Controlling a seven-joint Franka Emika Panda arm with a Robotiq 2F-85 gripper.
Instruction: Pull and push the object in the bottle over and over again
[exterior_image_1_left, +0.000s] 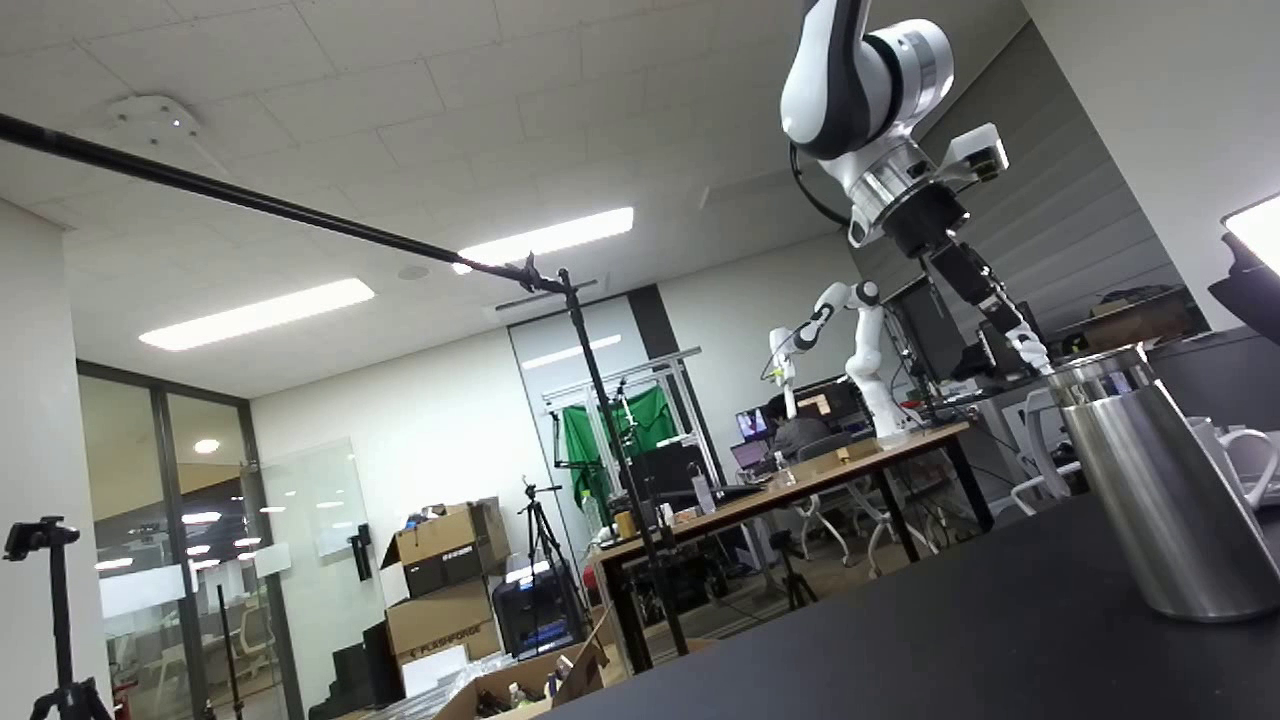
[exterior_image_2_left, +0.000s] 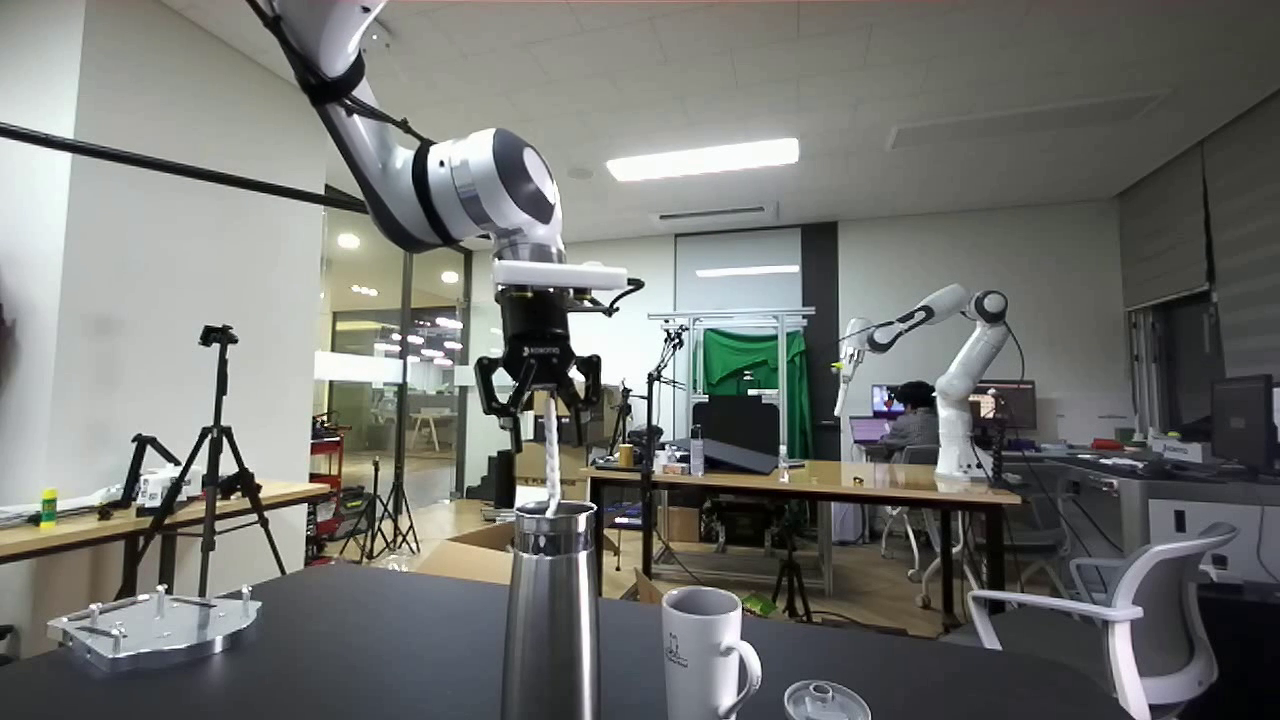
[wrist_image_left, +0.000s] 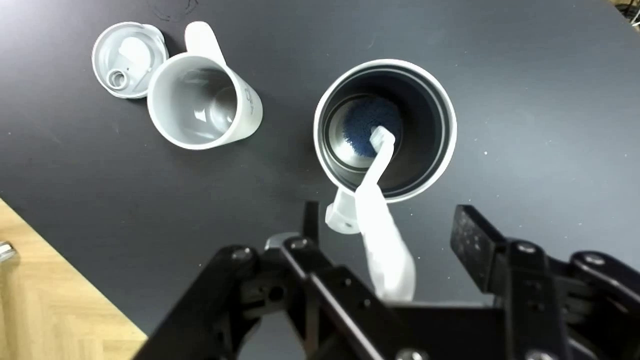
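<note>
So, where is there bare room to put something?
In the wrist view, black tabletop lies bare right of the bottle, and from the mug to the tabletop's lower-left edge. Crowded: mug with nearby lid; above the bottle, the open gripper straddles the white handle.

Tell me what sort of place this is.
Likely a robotics lab: a second white robot arm stands on a wood-topped table, with a black tripod and a green cloth in view.

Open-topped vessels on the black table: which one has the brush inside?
The silvery metal bottle: the white brush handle rises out of its mouth, with blue bristles showing down inside. No handle enters the white mug.
</note>
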